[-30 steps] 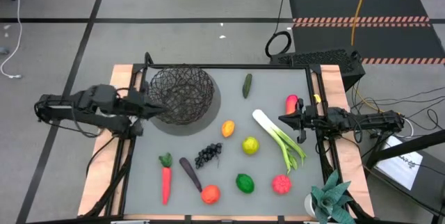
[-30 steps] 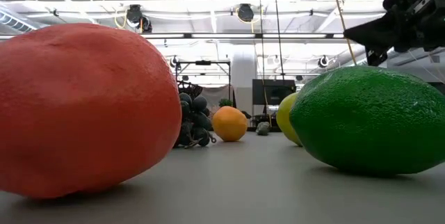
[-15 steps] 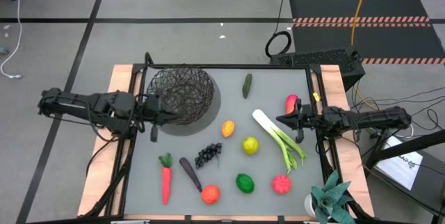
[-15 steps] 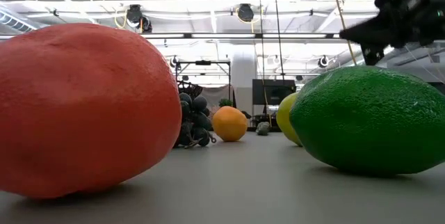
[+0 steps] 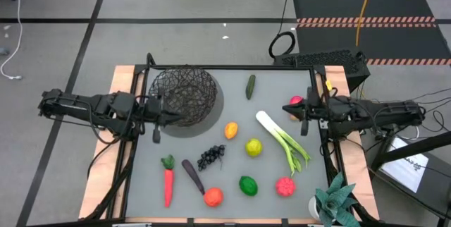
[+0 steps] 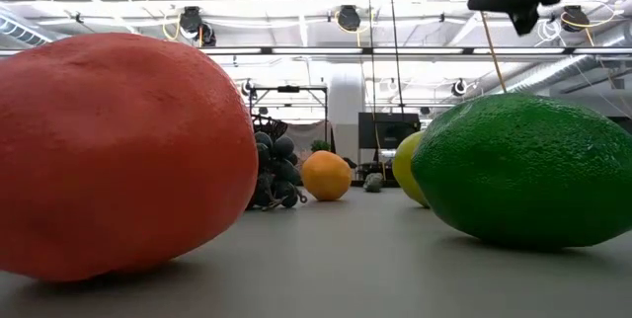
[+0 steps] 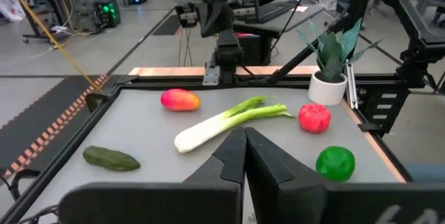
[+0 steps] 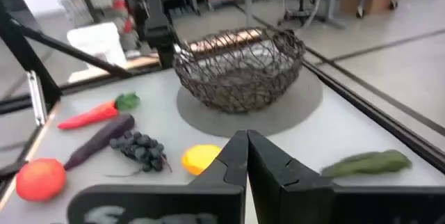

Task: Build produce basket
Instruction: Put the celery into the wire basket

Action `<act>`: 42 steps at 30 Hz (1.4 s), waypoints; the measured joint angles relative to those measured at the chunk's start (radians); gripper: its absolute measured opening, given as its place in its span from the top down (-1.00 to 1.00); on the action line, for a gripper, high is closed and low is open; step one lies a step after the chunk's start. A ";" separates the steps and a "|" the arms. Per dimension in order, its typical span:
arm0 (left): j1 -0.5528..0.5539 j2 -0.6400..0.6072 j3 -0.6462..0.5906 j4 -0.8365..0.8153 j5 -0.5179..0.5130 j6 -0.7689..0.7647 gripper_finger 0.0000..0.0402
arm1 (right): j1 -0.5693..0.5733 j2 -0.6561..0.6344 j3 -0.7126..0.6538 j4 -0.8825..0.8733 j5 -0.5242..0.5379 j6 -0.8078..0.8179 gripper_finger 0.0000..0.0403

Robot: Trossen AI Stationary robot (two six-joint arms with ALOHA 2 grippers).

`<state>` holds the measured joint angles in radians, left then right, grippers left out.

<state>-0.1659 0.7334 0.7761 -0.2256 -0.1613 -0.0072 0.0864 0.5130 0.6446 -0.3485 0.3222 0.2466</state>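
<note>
**Two shut grippers, nothing in the basket yet**

Both arms hung over the table's edges with not one fruit loaded. The basket [image 5: 184, 96] sat empty at the far left of the grey mat, and the left gripper [image 5: 169, 116] hovered well above its near rim, fingers pressed together, holding nothing. That was the worry on that side: a closed gripper lowered close to thin wire could nudge or snag the mesh and drag the basket off its spot if it swung inward.

Over on the right, the right gripper [image 5: 304, 108] was also pinched closed and empty, poised well above the mango [image 5: 295, 102] with the leek [image 5: 281, 141] lying just beside. Jaws that tight could not take anything; a descent like that would likely knock the mango rolling toward the table's edge or shove the leek askew.

The rest of the produce lay scattered and untouched: cucumber [image 5: 250, 86], orange [image 5: 230, 130], apple [image 5: 253, 146], grapes [image 5: 211, 156], eggplant [image 5: 192, 175], carrot [image 5: 168, 180], lime [image 5: 248, 185] and two reddish round fruits [image 5: 285, 186] along the near side. Round pieces looked the likeliest to roll away.
</note>
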 joint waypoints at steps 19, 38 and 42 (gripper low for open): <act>0.001 0.010 0.000 -0.009 0.001 0.000 0.91 | 0.017 0.321 0.138 -0.093 0.021 0.110 0.93; 0.002 0.229 -0.001 0.066 -0.005 0.114 0.90 | 0.218 0.544 0.056 -0.268 0.020 0.478 0.00; 0.006 0.250 -0.001 0.090 -0.006 0.118 0.90 | 0.231 0.587 0.056 -0.361 0.020 0.557 -0.16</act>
<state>-0.1602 0.9838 0.7750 -0.1352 -0.1669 0.1110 0.3176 1.1003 0.7010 -0.7099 0.3419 0.8040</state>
